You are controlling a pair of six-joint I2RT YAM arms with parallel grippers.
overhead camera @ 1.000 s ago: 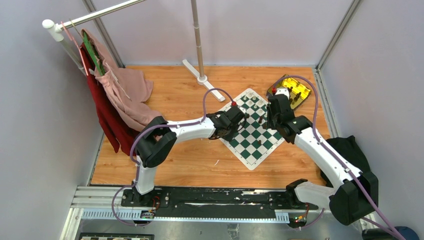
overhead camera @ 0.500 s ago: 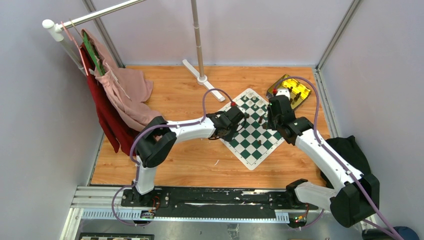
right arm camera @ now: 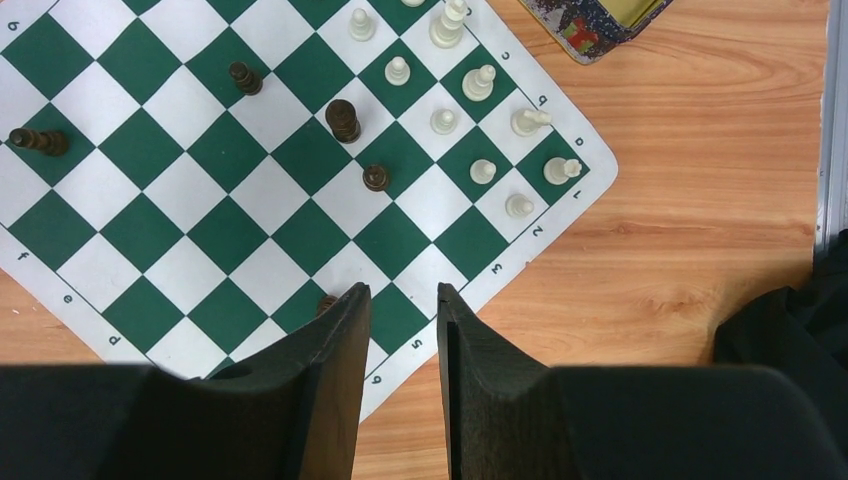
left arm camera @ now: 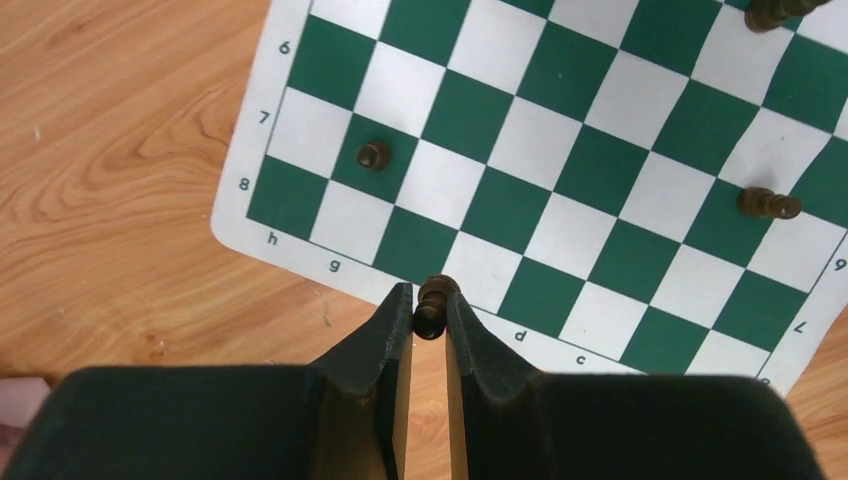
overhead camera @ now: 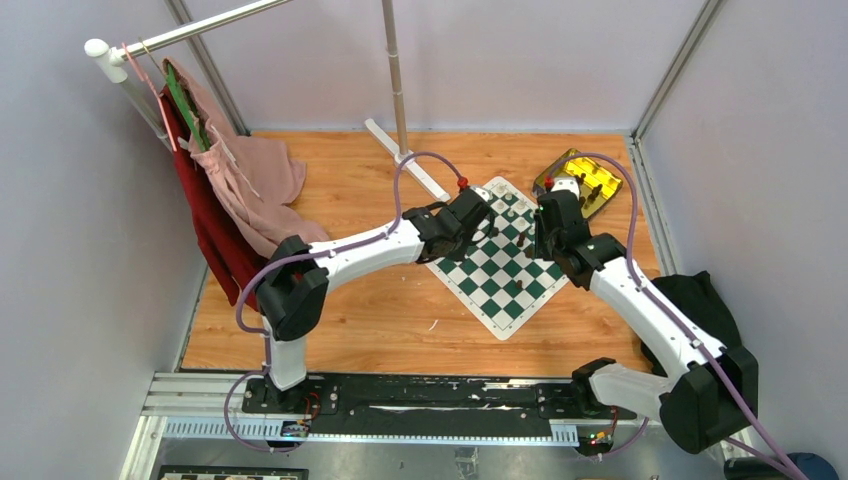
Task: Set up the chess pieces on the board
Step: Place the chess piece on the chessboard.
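The green and white board [overhead camera: 505, 300] lies at an angle on the wooden floor. My left gripper [overhead camera: 478, 222] is shut on a dark brown pawn [left arm camera: 432, 303] and holds it over the board's [left arm camera: 600, 110] lettered edge between f and d. Another dark pawn [left arm camera: 373, 155] stands near g7, and a dark piece [left arm camera: 768, 204] stands at the right. My right gripper [right arm camera: 403, 292] is open and empty above the board's [right arm camera: 200, 230] numbered edge near 5. Several white pieces [right arm camera: 480, 120] stand in its far corner, with dark pieces [right arm camera: 343, 120] mid-board. One dark piece [right arm camera: 325, 300] is partly hidden behind my finger.
A gold tin [overhead camera: 578, 178] sits beyond the board's right corner, and its corner shows in the right wrist view [right arm camera: 600, 20]. A pole stand [overhead camera: 400, 150] is behind the board. Pink and red garments [overhead camera: 230, 190] hang at the left. Black cloth [overhead camera: 700, 300] lies at the right.
My left gripper has moved toward the back, over the board's far left part, with the pawn in it. The right arm has barely moved.
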